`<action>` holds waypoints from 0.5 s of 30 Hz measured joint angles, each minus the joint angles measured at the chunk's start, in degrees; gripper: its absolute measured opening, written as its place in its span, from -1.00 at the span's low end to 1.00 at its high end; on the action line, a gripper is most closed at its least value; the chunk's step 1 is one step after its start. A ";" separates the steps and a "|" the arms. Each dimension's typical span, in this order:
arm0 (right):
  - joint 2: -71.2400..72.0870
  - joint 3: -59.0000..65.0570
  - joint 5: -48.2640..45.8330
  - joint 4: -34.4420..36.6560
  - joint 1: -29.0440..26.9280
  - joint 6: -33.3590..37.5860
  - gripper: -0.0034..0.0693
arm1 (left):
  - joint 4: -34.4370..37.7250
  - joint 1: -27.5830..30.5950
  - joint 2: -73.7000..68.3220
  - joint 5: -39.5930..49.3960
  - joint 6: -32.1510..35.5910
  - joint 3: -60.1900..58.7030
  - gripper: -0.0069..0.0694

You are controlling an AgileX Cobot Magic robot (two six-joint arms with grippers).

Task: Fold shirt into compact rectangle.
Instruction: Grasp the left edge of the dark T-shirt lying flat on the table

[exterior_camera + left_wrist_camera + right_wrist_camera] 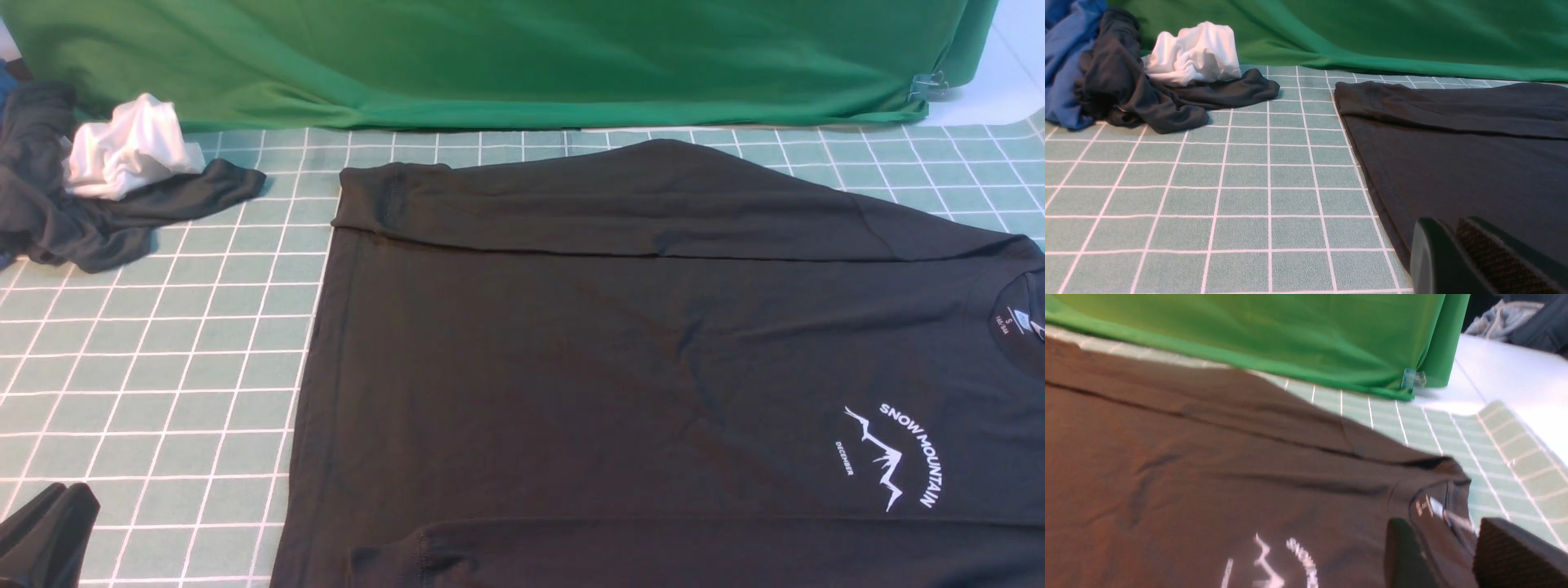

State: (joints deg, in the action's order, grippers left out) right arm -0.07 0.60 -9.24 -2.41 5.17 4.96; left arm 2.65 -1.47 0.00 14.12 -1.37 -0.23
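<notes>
The black shirt [620,367] lies flat on the gridded mat, hem to the left and collar with its white neck label [1011,320] at the right edge. The white "SNOW MOUNTAIN" print [898,457] faces up. One sleeve is folded across the far side [637,204], and the other sleeve's cuff [408,555] lies along the near edge. My left gripper [53,498] is shut and empty at the near left, off the shirt; in its wrist view the left gripper [1443,223] hovers by the shirt's hem [1372,192]. My right gripper [1443,522] is open above the collar [1437,498], holding nothing, and is out of the front view.
A crumpled dark grey garment [73,220] with a white cloth [126,147] on it sits at the far left, beside blue fabric [1065,61]. The green backdrop cloth [490,65] hangs along the back, clipped [927,86] at its right corner. The mat [163,367] ends past the collar.
</notes>
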 joint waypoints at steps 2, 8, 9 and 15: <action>0.00 0.00 2.27 0.00 0.00 -0.77 -0.25 | -0.36 0.00 0.00 0.00 0.00 0.00 -0.73; 0.00 0.00 16.91 2.08 0.00 -35.62 -0.25 | 29.37 0.00 0.00 -3.57 -19.29 0.00 -0.73; 0.00 0.00 18.21 2.41 0.00 -46.17 -0.25 | 36.08 0.00 0.00 -3.77 -23.17 0.00 -0.73; 0.00 0.00 21.00 3.28 0.00 -69.95 -0.25 | 46.32 0.00 0.00 -5.52 -27.90 0.00 -0.73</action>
State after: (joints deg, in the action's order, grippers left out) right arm -0.07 0.60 11.76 0.87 5.17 -64.99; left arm 48.97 -1.47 0.00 8.60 -29.27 -0.23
